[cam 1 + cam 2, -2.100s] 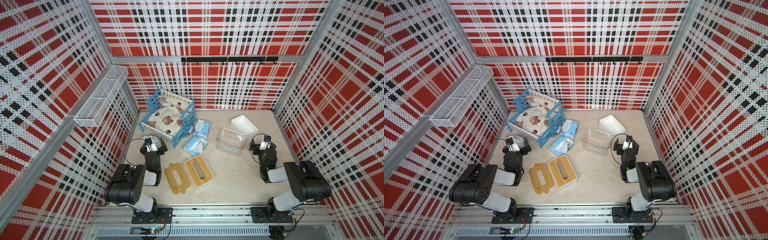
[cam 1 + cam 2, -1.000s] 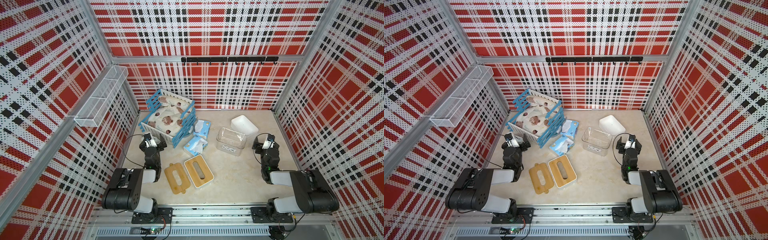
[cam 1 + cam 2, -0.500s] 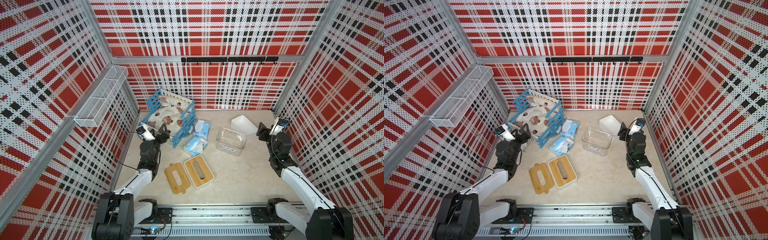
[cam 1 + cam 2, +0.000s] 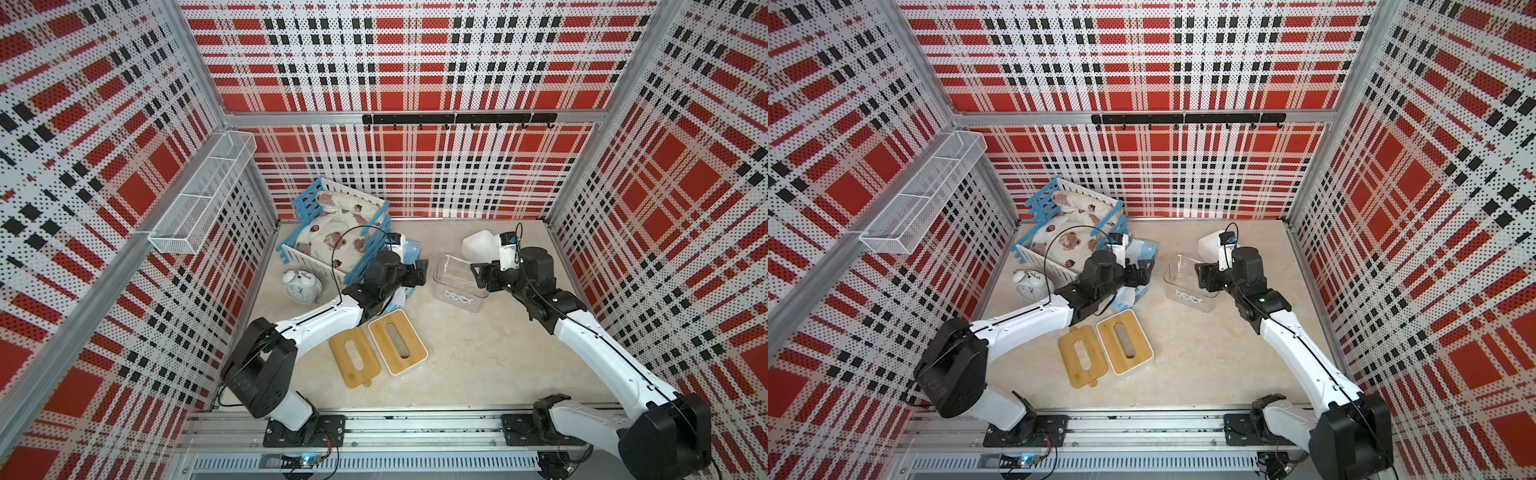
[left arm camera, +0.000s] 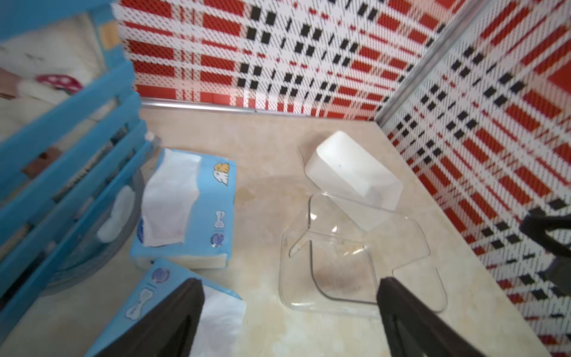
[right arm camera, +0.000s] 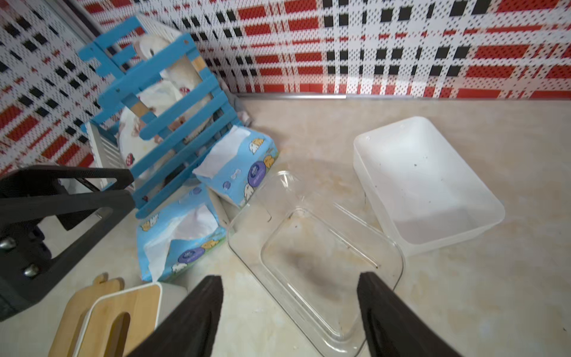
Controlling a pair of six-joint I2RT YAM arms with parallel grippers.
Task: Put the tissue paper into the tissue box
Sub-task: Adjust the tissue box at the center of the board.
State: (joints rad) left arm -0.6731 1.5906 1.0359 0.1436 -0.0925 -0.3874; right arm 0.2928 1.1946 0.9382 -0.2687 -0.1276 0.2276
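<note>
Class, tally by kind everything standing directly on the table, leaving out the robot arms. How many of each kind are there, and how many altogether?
Tissue packs: 2
Clear tub: 1
White tub: 1
Bamboo-topped tissue box: 1
Loose bamboo lid: 1
Alarm clock: 1
Blue slatted crate: 1
Round clear dish: 1
Total: 9

Both arms were built of white shells and black joints. Just behind the left claw (image 4: 419, 272) sat a rounded black wrist block (image 4: 384, 266), then a long white link (image 4: 320, 322), and farthest from the claw a bulky black shoulder housing (image 4: 262, 370). A white camera module (image 4: 395, 244) rode beside the wrist, and a thin black cable (image 4: 358, 227) looped back from it. The right claw (image 4: 482, 277) had the same build, its own camera unit (image 4: 508, 249) capped in blue. Its fingers (image 6: 191, 318) were matte black wedges. The left claw's open-framed body showed silver screws (image 6: 7, 243).
</note>
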